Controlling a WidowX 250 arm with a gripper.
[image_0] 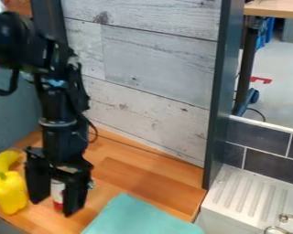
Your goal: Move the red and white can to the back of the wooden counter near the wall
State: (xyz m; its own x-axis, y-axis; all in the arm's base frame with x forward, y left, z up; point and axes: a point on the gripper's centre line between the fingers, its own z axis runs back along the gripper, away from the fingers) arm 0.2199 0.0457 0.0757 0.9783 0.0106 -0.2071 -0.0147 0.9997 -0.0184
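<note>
The black gripper (pixel 55 207) hangs low over the left part of the wooden counter, its two fingers spread apart. A small white-and-red object (pixel 57 195) is visible between them; whether either finger touches it, I cannot tell. Left of the gripper sits a yellow bell pepper (pixel 9 194) with a green stem. Behind the pepper lies a curved yellow item (pixel 5 160), partly hidden by it. Right of the gripper, a teal cloth (pixel 137 216) is spread flat at the counter's front.
The wooden counter (pixel 137 178) ends at a dark upright post (pixel 219 100) on the right. Beyond that are a white ridged drainboard (pixel 249 194) and metal rings (pixel 288 224). A whitewashed plank wall (pixel 152 68) stands behind the counter.
</note>
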